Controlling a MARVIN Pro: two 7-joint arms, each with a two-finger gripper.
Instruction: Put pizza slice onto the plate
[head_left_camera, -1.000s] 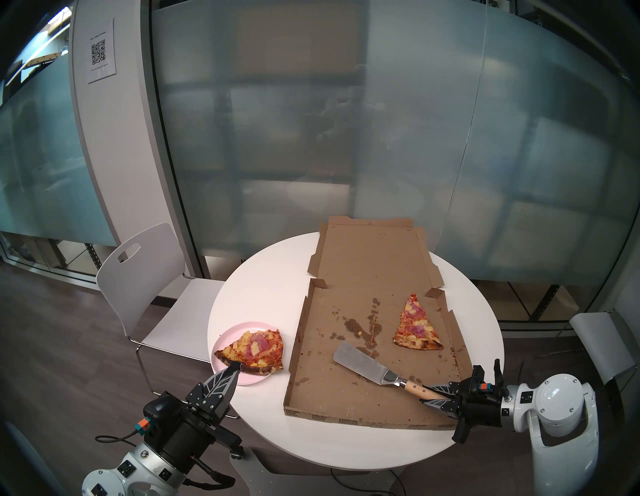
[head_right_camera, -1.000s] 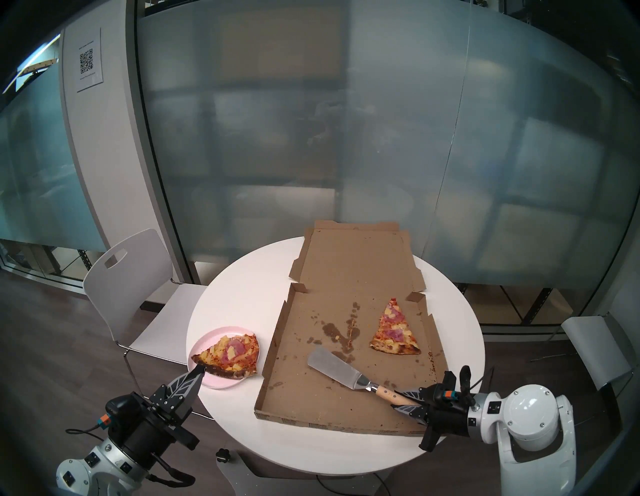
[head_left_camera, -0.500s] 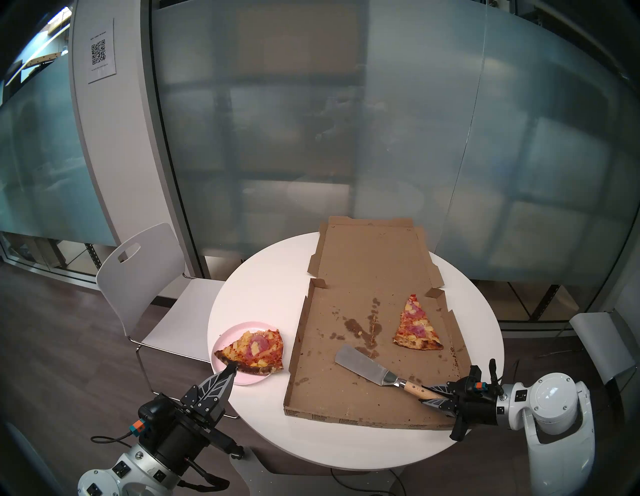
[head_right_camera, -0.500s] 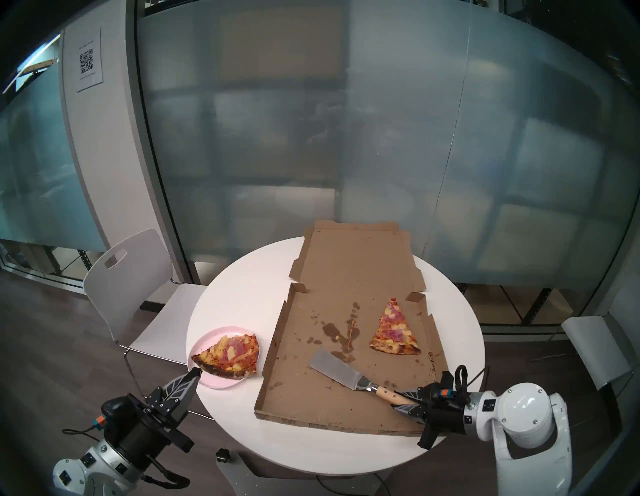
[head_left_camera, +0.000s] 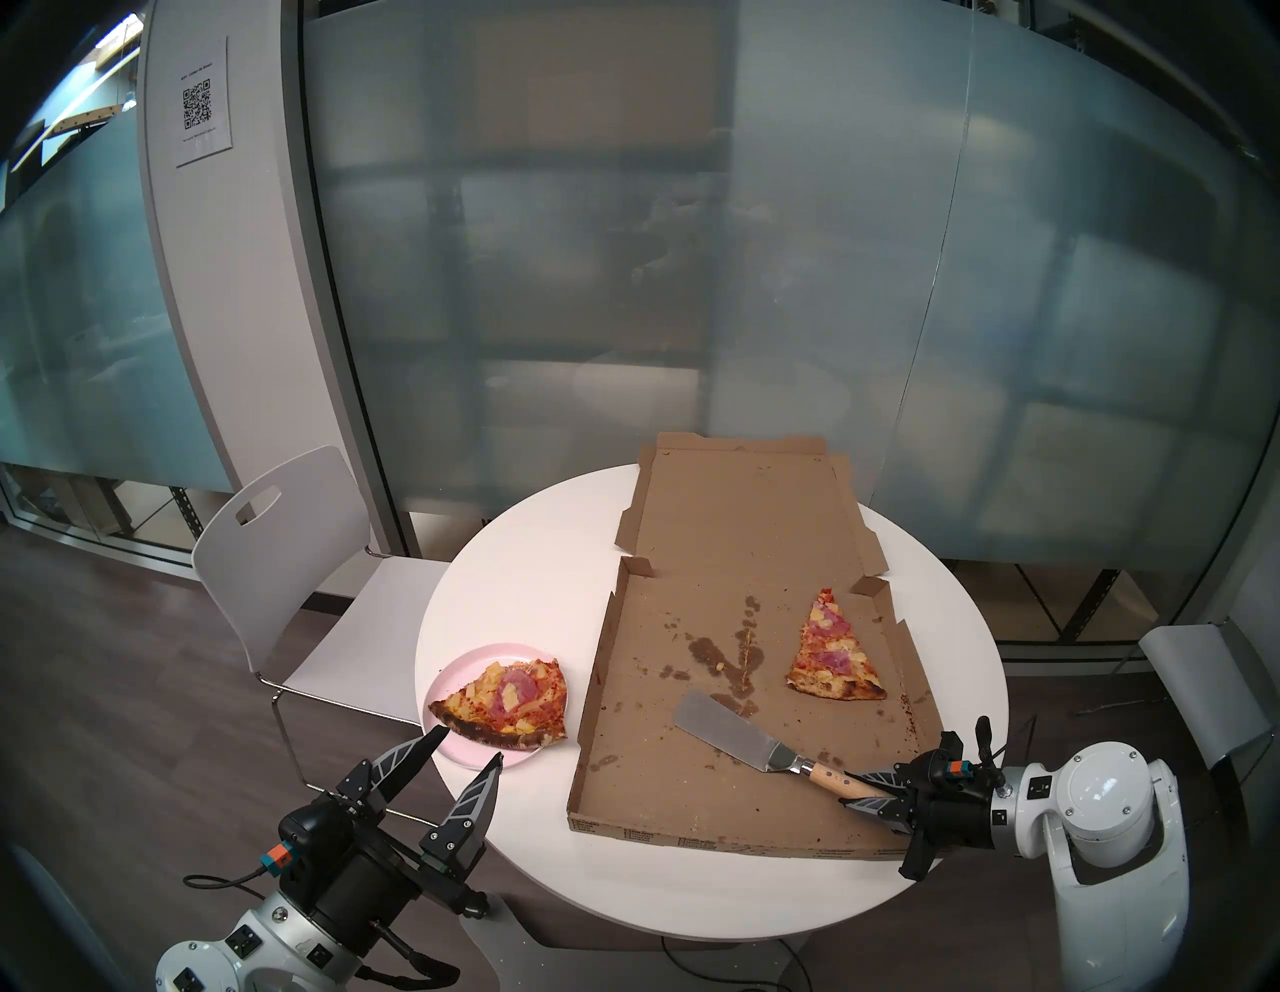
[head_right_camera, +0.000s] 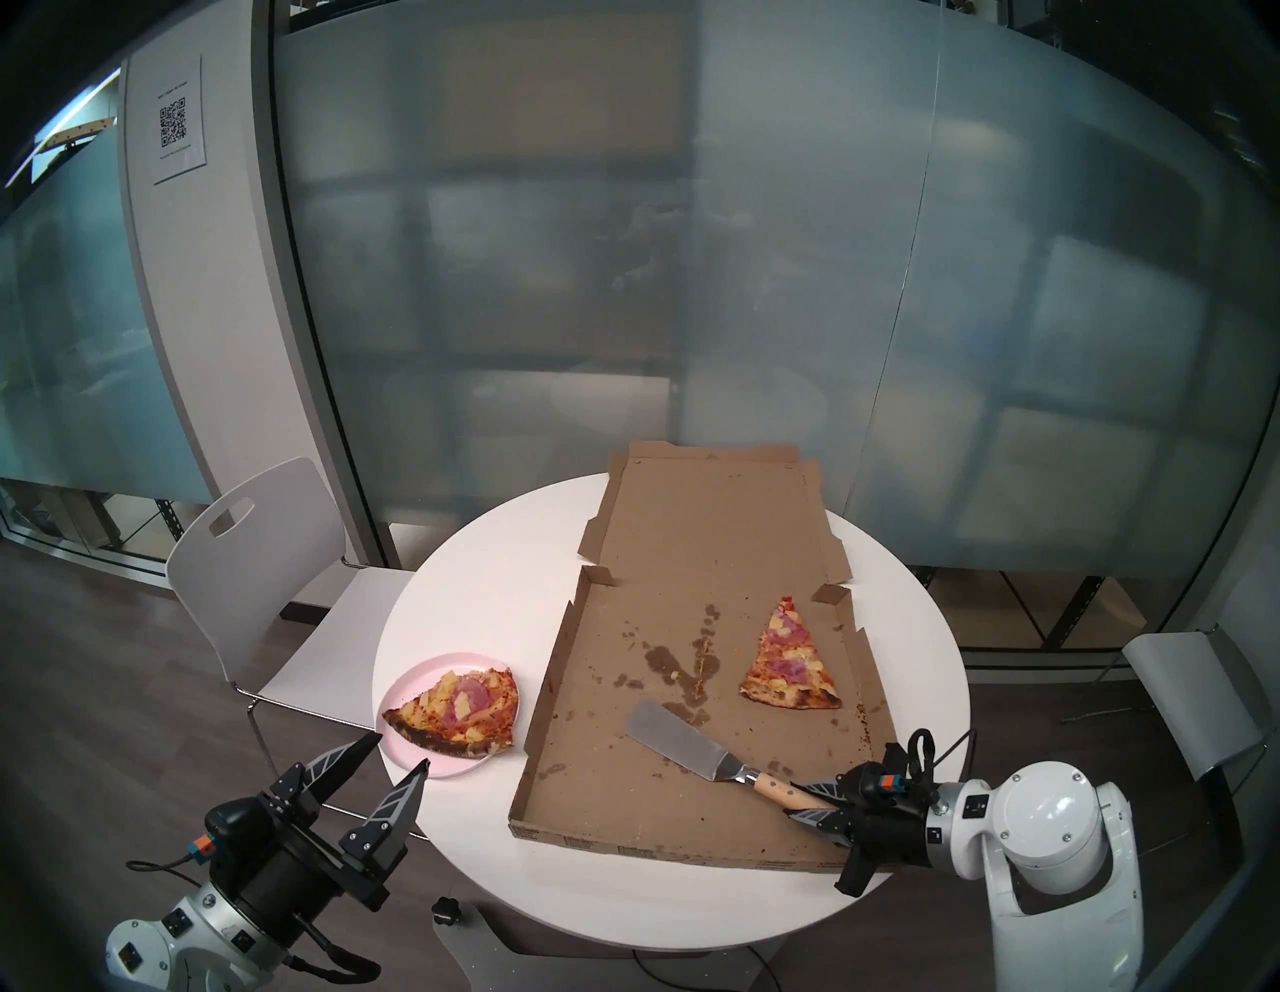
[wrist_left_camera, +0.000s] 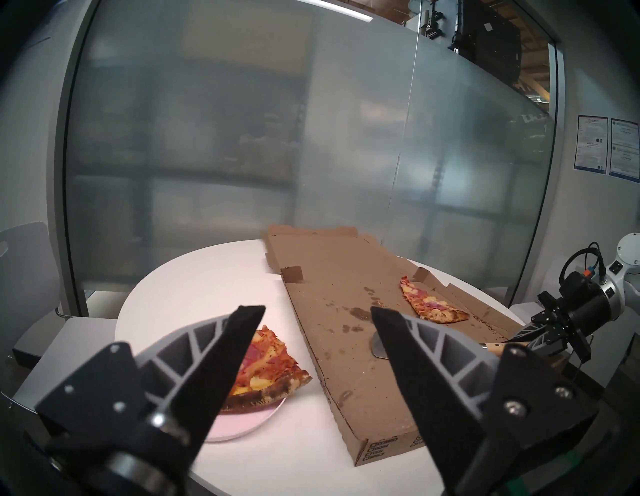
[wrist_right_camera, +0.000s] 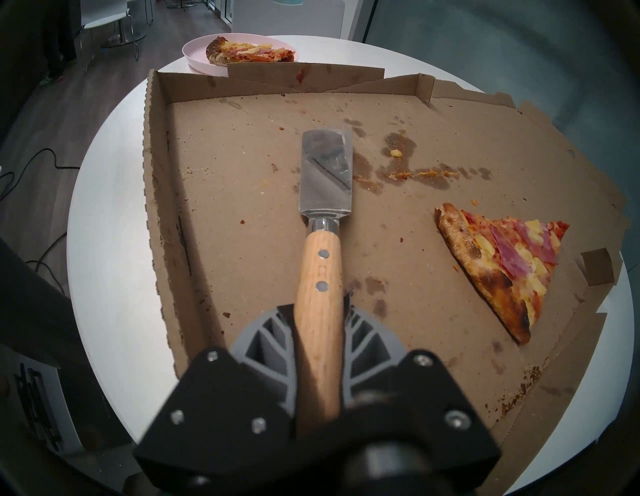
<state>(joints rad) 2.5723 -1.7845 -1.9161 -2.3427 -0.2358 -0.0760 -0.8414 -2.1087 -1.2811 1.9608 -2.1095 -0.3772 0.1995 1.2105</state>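
The pizza slice (head_left_camera: 505, 703) with its charred crust lies on the pink plate (head_left_camera: 457, 666) at the table's left front; its right corner overhangs the rim. My left gripper (head_left_camera: 472, 744) is open just in front of the plate's near rim, holding nothing. In the left wrist view the slice (wrist_left_camera: 273, 363) and plate (wrist_left_camera: 242, 421) sit behind the left finger. My right gripper (head_left_camera: 857, 790) is shut on the wooden handle of a spatula (head_left_camera: 727, 734), whose empty metal blade (wrist_right_camera: 325, 173) rests over the box floor.
An open cardboard pizza box (head_left_camera: 658, 769) fills the right half of the round white table (head_left_camera: 526, 603), with a smaller slice (head_left_camera: 831, 658) inside at its right. A white chair (head_left_camera: 291, 554) stands left of the table, and another stands at the far right (head_left_camera: 1205, 693).
My left gripper was shut, holding nothing; it has opened. The right gripper edged a little to the left and the spatula's blade a little to the right.
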